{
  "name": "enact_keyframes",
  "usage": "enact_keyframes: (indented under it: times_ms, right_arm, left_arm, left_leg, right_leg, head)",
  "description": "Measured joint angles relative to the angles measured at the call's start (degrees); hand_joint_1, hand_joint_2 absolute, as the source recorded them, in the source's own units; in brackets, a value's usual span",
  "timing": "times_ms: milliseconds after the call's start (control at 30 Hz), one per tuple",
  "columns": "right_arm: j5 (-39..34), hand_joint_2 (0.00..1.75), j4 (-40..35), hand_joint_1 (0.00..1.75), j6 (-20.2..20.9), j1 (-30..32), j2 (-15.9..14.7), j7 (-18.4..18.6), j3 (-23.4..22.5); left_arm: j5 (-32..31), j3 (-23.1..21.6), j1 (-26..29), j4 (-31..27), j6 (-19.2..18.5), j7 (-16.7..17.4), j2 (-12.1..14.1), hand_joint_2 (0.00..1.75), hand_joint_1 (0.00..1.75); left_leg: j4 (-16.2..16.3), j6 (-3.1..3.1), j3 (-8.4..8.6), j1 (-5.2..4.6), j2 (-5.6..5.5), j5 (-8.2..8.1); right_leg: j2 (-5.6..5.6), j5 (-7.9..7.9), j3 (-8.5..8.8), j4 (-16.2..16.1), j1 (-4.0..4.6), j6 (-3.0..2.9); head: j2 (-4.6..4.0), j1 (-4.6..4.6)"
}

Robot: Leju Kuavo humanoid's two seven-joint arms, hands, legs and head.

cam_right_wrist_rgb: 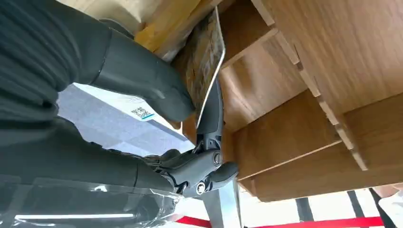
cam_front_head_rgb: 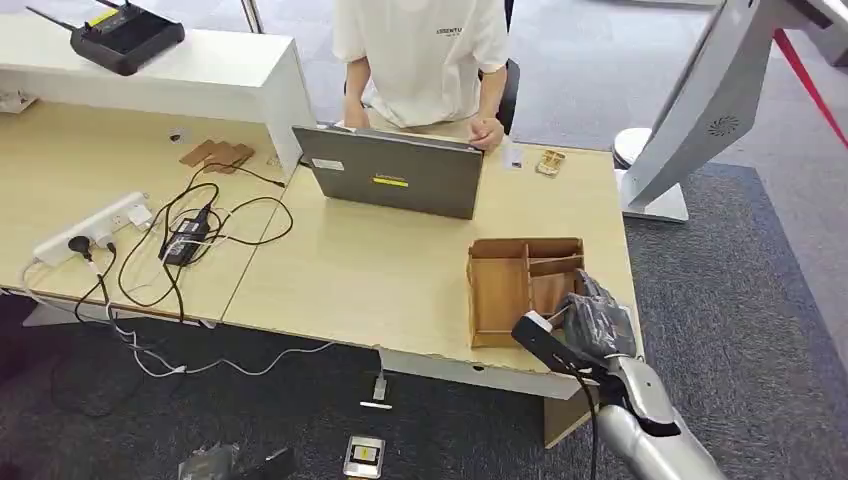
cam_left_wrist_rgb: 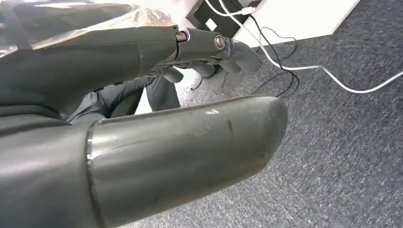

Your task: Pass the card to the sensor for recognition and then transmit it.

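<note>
Right wrist view shows the thick thumb (cam_right_wrist_rgb: 147, 80) on one face of the card (cam_right_wrist_rgb: 205, 59) and a dark finger along the other face. So the right hand (cam_right_wrist_rgb: 157, 123) pinches the card. The card is at the wooden box (cam_right_wrist_rgb: 304, 95), close over one of its slots. I cannot tell if its far edge is out of the slot.

I think the card could slip. The pinch is only near one edge, so a bump on the box wall could twist it loose. It could also catch on a divider as it comes up.

Head view shows the right hand (cam_front_head_rgb: 590, 320) at the near corner of the wooden box (cam_front_head_rgb: 500, 290) on the table (cam_front_head_rgb: 380, 270). The arm comes up from below, bent at the wrist.

A white stand (cam_front_head_rgb: 690, 110) is on the carpet just off the right end of the table. It may be the sensor; I cannot tell.

Left wrist view shows the left hand (cam_left_wrist_rgb: 157, 109) over the carpet (cam_left_wrist_rgb: 342, 152), holding nothing. Its thumb is apart from its fingers.
</note>
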Motion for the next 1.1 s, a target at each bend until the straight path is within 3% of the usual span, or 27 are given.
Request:
enact_keyframes:
  times_ms: [367, 667, 1100]
  right_arm:
    - [0.8, 1.75, 0.6, 1.75, -2.2, 0.0, 0.5, -0.4, -0.3]
    - [2.3, 1.75, -3.0, 1.75, -8.0, -0.2, 0.4, 0.3, -3.4]
    - [1.8, 1.75, -13.7, 1.75, -3.4, -7.5, -1.3, 3.1, -7.1]
  left_arm:
    - [0.2, -0.1, 0.0, 0.0, 0.2, -0.3, 0.0, 0.0, 0.0]
    - [-0.3, -0.2, 0.0, 0.0, 0.1, -0.6, 0.0, 0.0, 0.0]
    - [-1.0, -0.4, -0.8, 0.0, -1.1, -1.5, 0.0, 0.0, 0.0]
  left_leg:
    - [0.0, 0.0, 0.0, 0.0, 0.0, 0.0]
    - [0.0, 0.0, 0.01, 0.0, 0.01, 0.01]
    - [0.0, -0.01, 0.0, 0.0, 0.02, 0.02]
  right_leg:
    - [0.0, 0.0, 0.0, 0.0, 0.0, 0.0]
    - [0.0, 0.01, 0.0, 0.0, 0.0, 0.0]
    - [0.01, 0.04, -0.03, 0.1, -0.01, -0.03]
  head:
    - [0.0, 0.0]
    - [0.0, 0.0]
    - [0.0, -0.02]
